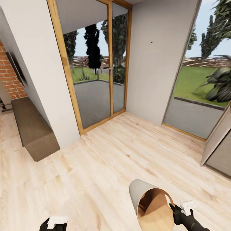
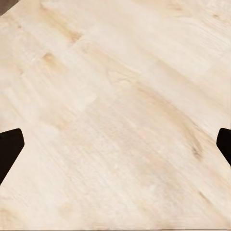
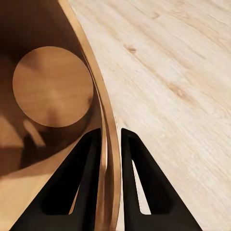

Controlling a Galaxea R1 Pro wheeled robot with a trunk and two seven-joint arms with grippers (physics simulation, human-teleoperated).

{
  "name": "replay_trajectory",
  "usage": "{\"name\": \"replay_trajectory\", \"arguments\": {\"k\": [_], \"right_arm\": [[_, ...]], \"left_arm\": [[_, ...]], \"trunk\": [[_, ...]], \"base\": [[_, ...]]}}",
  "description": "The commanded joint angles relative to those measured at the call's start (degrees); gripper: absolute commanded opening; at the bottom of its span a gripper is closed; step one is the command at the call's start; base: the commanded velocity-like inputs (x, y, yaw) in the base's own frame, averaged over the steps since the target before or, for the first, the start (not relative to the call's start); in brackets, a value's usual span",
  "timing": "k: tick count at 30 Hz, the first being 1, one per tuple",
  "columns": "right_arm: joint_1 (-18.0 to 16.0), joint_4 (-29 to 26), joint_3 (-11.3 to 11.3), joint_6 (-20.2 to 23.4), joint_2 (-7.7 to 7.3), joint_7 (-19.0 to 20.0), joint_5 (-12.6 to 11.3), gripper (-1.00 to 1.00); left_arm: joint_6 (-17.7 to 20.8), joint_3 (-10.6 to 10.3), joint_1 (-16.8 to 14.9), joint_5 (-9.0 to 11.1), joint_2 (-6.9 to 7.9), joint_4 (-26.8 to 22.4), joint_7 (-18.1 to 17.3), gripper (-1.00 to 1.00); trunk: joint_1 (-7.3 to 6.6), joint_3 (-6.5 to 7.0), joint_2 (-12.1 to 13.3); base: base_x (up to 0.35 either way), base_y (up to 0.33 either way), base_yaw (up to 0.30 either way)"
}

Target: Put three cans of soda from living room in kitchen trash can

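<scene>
The tash can [image 1: 150, 205], pale grey outside and brown inside, hangs tilted over the light wood floor at the lower right of the head view. My right gripper [image 1: 175, 208] is shut on its rim. In the right wrist view the two black fingers [image 3: 89, 159] pinch the thin wall, one inside and one outside, and the bin's round base [image 3: 52, 86] shows bare. My left gripper [image 1: 54, 223] is open over bare planks, with its fingertips [image 2: 9, 147] at the frame's edges. The cans of soda are out of view.
Wood-framed glass doors [image 1: 96, 73] stand ahead in the living room, with a white wall section [image 1: 157, 57] to their right. A second glazed opening [image 1: 199, 93] follows. A low brown bench [image 1: 33, 131] lies along the left wall by brickwork [image 1: 11, 78]. A grey panel [image 1: 219, 147] juts in at right.
</scene>
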Motion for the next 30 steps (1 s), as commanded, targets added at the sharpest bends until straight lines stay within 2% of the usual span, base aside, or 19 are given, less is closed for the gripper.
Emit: {"name": "replay_trajectory", "arguments": {"k": [1, 30], "right_arm": [[0.0, -0.1, 0.0, 0.0, 0.01, 0.3, -0.5, -1.00], [0.0, -0.1, 0.0, 0.0, 0.01, 0.3, -0.5, -1.00]], "left_arm": [[0.0, 0.0, 0.0, 0.0, 0.01, 0.0, 0.0, 1.00], [0.0, 0.0, 0.0, 0.0, 0.01, 0.0, 0.0, 1.00]], "trunk": [[0.00, -0.04, 0.0], [0.00, -1.23, 0.0]], "base": [[-0.075, 0.000, 0.223], [-0.076, 0.000, 0.223]]}}
